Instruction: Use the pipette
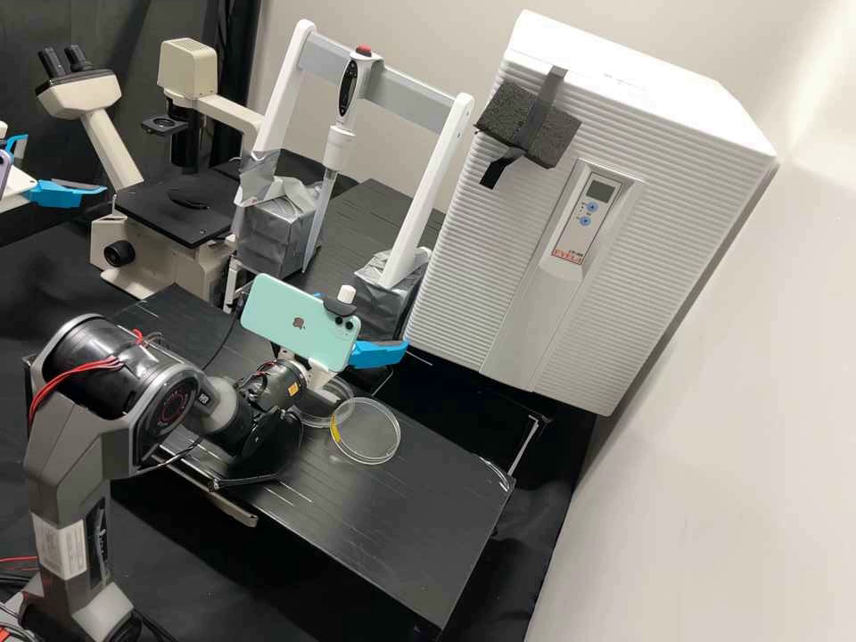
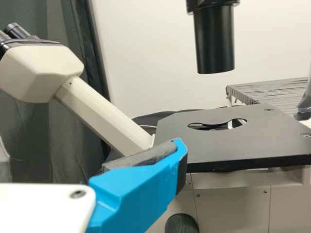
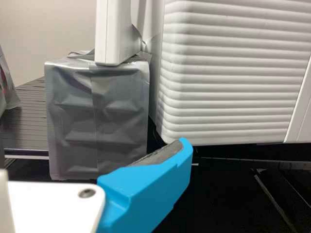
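Observation:
The pipette [image 1: 343,107] hangs upright on a white rack [image 1: 437,169] at the back of the bench, its tip pointing down between two tape-wrapped blocks. My right gripper [image 1: 385,349] sits low over the black platform, in front of the rack's right block [image 3: 97,121]. One blue finger [image 3: 150,184] shows a bare pad with nothing against it, so the gripper is open. My left gripper [image 1: 49,178] is at the far left beside the microscope [image 1: 156,223]. Its finger [image 2: 143,187], pad also bare, is near the stage [image 2: 233,141], and it too is open.
A clear petri dish [image 1: 366,430] lies on the black platform [image 1: 401,526] just right of the right arm, with a second dish partly under the wrist. A large ribbed white machine [image 1: 588,205] stands at the right. The microscope condenser [image 2: 211,36] hangs over the stage hole.

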You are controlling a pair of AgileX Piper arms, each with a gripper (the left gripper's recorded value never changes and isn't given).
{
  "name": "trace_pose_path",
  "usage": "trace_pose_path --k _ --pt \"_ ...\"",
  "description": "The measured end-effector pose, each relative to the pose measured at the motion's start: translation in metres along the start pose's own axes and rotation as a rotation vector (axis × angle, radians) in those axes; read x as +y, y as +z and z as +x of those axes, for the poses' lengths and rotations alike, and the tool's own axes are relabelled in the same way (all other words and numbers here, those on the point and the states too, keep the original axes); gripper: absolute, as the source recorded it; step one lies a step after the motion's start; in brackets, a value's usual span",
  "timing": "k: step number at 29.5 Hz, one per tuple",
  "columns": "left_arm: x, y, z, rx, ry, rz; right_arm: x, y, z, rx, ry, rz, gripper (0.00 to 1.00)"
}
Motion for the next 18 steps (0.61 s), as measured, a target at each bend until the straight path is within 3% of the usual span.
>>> trace_pose_path --k 11,14,18 --pt "0.0 0.004 -0.0003 -0.011 0.001 0.0 0.0 0.0 0.0 0.0 0.0 0.0 1.0" --pt "0.005 0.013 -0.0025 -0.043 0.017 -0.001 0.0 0.0 0.0 0.0 0.0 0.0 1.0" --pt "0.022 0.037 -0.0116 -0.127 0.074 -0.006 0.0 0.0 0.0 0.0 0.0 0.0 1.0"
